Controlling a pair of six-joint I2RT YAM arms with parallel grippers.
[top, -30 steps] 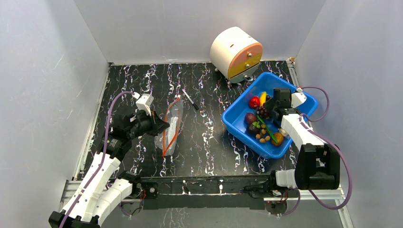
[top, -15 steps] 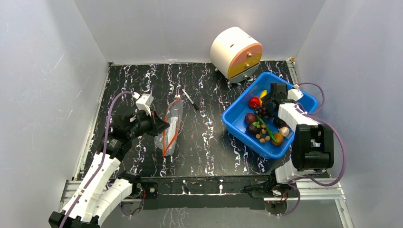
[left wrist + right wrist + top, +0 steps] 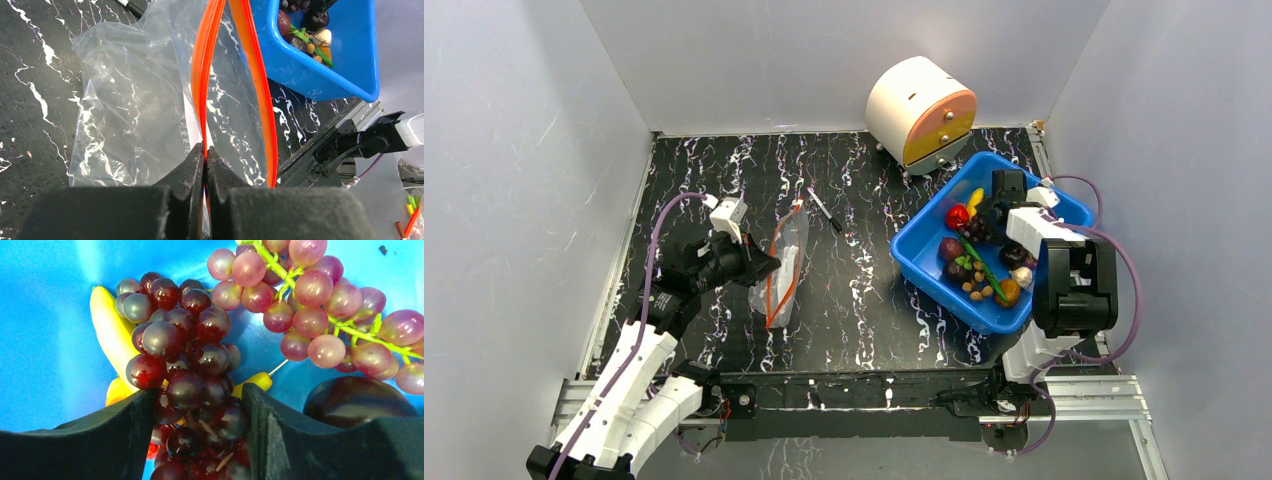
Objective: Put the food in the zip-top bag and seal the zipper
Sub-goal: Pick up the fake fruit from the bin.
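**A:** Top view first. The zip-top bag (image 3: pixel 790 255) is held up over the bench (image 3: pixel 854 300), with the left end effector (image 3: pixel 767 268) gripping its edge. The food's all in the blue bin (image 3: pixel 921 262), and the right end effector (image 3: pixel 982 222) is down among it.

**B:** Left wrist: fingers (image 3: pixel 187 175) together, pinched on 1 lip of the zipper (image 3: pixel 199 100). The other lip bows away, so the mouth gapes. The film looks thin, floppy and slick, so I'd hold the stiffer strip.

**A:** Right wrist: fingers (image 3: pixel 120 430) apart, 1 on each side of the dark grape bunch (image 3: pixel 192 385), touching grapes. Can't tell if that's a real clamp. A banana (image 3: pixel 107 325) lies just behind.

**B:** Probably light, but lumpy and glossy, so it could slip. Squeeze gently across the fat middle.
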